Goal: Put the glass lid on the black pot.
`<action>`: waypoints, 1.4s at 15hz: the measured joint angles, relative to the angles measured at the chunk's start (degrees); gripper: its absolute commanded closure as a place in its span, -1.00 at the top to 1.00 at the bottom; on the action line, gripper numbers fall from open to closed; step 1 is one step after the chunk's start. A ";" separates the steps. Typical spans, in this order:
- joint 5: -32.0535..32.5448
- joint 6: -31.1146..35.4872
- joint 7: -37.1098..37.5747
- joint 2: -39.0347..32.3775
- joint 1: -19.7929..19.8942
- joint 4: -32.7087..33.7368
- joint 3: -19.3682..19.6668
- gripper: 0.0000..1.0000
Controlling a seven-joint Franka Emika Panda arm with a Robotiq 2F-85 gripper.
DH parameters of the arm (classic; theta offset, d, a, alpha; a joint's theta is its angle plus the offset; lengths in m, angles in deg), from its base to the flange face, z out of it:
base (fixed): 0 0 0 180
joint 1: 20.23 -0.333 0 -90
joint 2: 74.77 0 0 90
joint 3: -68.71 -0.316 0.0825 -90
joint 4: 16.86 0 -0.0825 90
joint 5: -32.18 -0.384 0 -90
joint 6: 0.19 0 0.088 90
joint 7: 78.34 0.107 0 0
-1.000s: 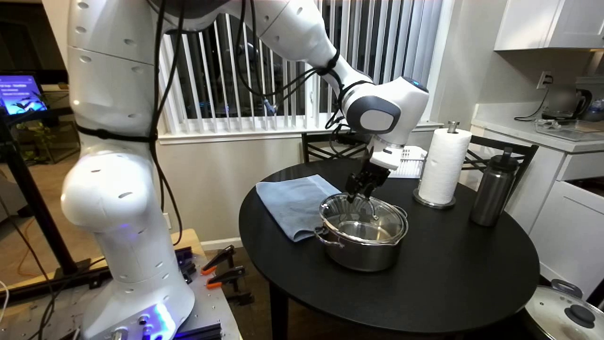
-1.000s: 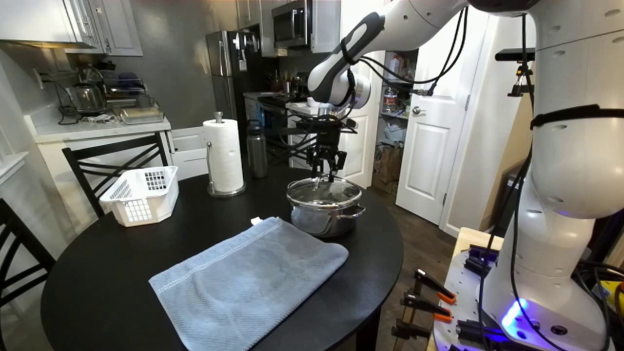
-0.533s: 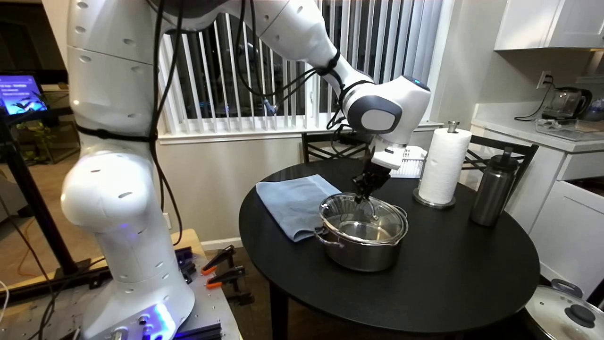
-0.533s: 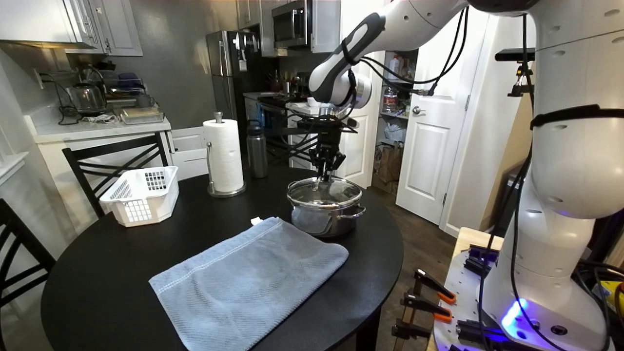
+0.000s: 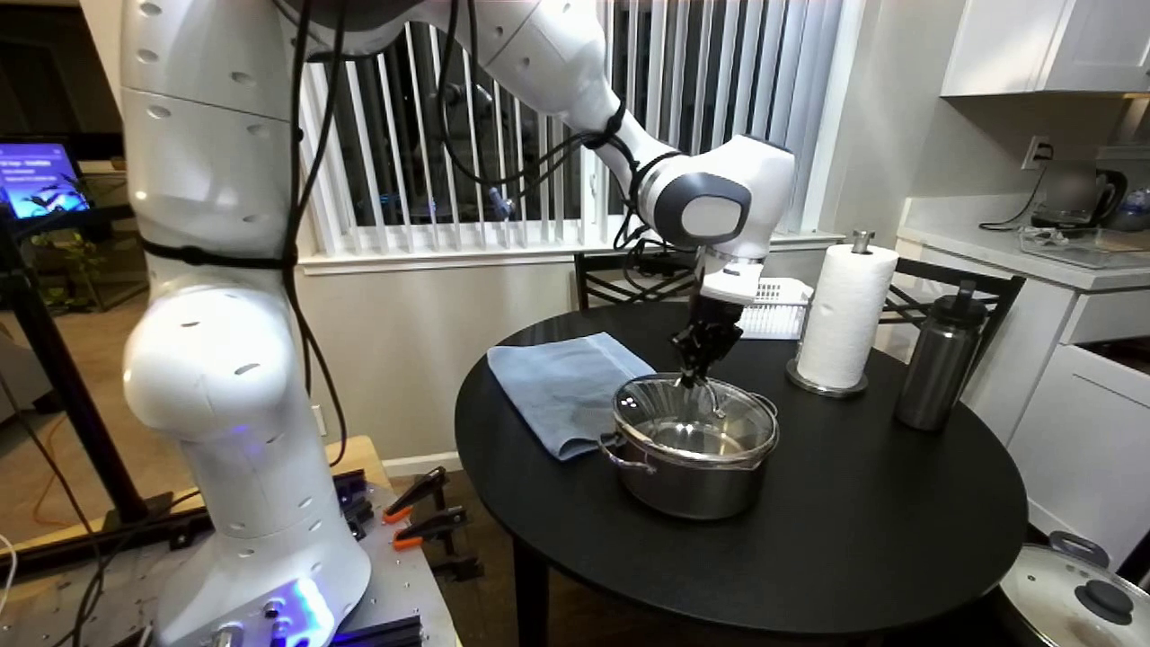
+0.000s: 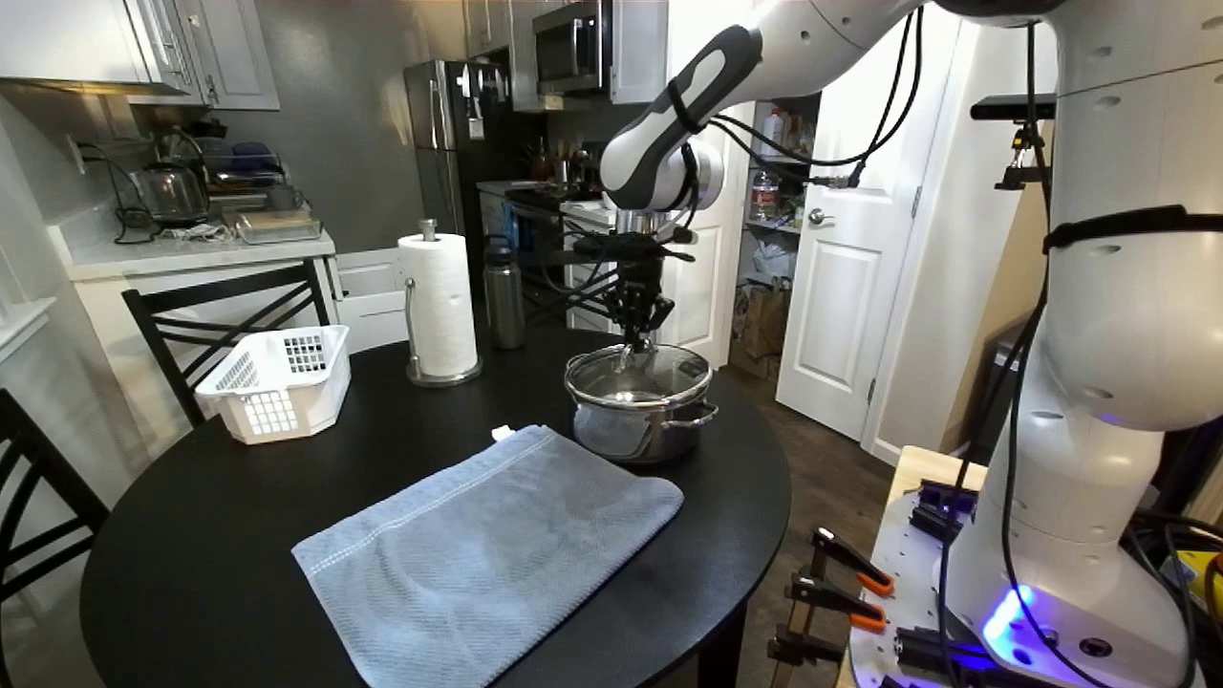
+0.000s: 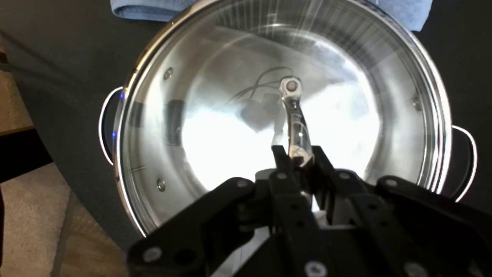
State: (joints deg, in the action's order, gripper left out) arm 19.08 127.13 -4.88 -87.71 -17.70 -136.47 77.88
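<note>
Glass lid (image 5: pixel 697 420): lying across the mouth of the pot (image 6: pixel 621 432), close to centred in the wrist view; fully seated or not, hard to tell.
Lid handle (image 7: pixel 296 111): arched, bright metal, fixed to the glass at one visible foot and running into the end effector (image 7: pixel 300 154).
End effector: closed up, with the lid handle pinched between black fingers (image 7: pixel 282 161).
Pot: silver steel, upright on the tabletop (image 5: pixel 853 539); seen into through the glass, with wall rivets (image 7: pixel 168 73) and bright reflections showing inside.
Blue-grey cloth (image 6: pixel 497 554): flat on the tabletop just beside the pot, touching or apart unclear; showing a white tab (image 6: pixel 503 433) at one edge, too small to read.
White basket (image 6: pixel 311 401): slatted, upright on the tabletop, only partly seen into.
Paper towel roll (image 6: pixel 439 306): upright on a metal holder (image 6: pixel 444 380), near the white basket.
Steel bottle (image 5: pixel 939 373): upright on the tabletop, well apart from the pot, black-capped, with contents hidden.
Lidded pan (image 5: pixel 1060 589): low past the tabletop's edge, topped with a black knob (image 5: pixel 1105 600).
Counter (image 6: pixel 191 254): bearing a kettle (image 6: pixel 172 196) and a shallow dish (image 6: pixel 277 226), contents unclear.
Pantry shelf (image 6: pixel 776 227): holding a red-labelled bottle (image 6: pixel 763 196), illegible at this size.
Screen (image 5: pixel 40 180): lit purple and blue in an exterior view, with writing too blurred to read.
</note>
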 measured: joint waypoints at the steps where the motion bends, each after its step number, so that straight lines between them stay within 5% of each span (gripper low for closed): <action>1: 1.08 0.16 0.97 0.10 -0.34 -0.02 -0.01 -0.91; 12: 3.60 6.91 2.56 1.19 -1.16 -3.11 -0.84 -0.91; 13: 3.47 7.80 2.56 1.19 -1.15 -3.63 -0.84 -0.15; 21: 2.90 11.41 2.56 4.72 -1.22 -6.55 -1.16 0.72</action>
State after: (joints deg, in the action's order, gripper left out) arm 21.97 138.54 -2.32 -82.99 -18.92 -143.02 76.71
